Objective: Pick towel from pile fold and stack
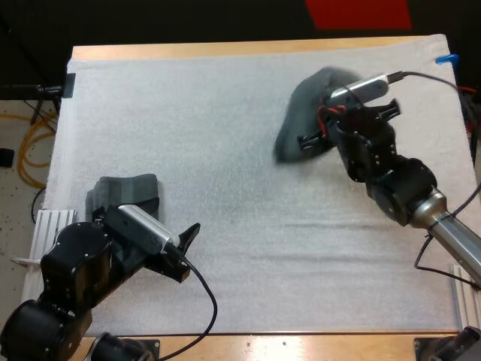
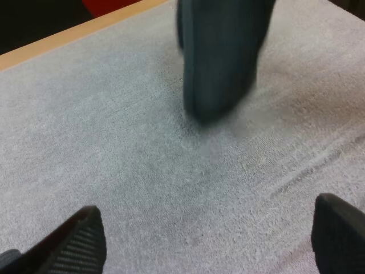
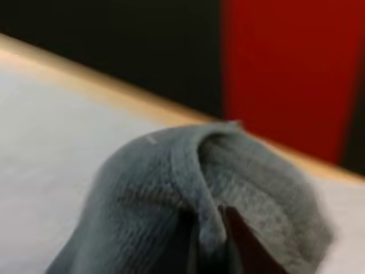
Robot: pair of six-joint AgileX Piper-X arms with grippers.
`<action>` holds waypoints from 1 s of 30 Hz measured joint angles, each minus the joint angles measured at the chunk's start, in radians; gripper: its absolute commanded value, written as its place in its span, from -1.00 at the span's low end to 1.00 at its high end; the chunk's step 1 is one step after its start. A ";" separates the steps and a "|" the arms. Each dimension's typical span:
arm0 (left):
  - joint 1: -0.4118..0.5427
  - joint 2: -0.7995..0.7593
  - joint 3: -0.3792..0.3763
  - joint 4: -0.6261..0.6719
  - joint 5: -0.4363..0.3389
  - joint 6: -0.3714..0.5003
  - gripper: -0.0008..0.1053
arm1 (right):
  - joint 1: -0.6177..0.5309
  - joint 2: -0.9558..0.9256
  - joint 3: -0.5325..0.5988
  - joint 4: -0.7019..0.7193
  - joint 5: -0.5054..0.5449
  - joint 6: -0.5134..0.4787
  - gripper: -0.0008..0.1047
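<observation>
Item: towel (image 1: 298, 113), upper right of high view, hanging clamped in our right gripper (image 1: 317, 126). Left gripper (image 1: 183, 252), lower left, released, empty. Step: pick-up. Next, we judge: lay it flat for folding.

Wooden table (image 1: 248, 50), its bare far and near edges showing around a white mat (image 1: 225, 150) that covers nearly the whole top. A faint crease (image 1: 361, 226) runs across the mat's right half. Ribbed white rails lie at the near left corner (image 1: 49, 226) and at the near right corner (image 1: 467, 301). A black clamp (image 1: 52, 89) sits at the mat's far left corner. Left of the table, a looped orange cable (image 1: 30, 150) lies on the speckled floor (image 1: 15, 203).
</observation>
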 measured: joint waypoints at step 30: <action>0.000 0.000 0.000 0.000 0.000 0.000 0.37 | 0.581 0.206 0.060 0.244 -0.442 0.165 0.37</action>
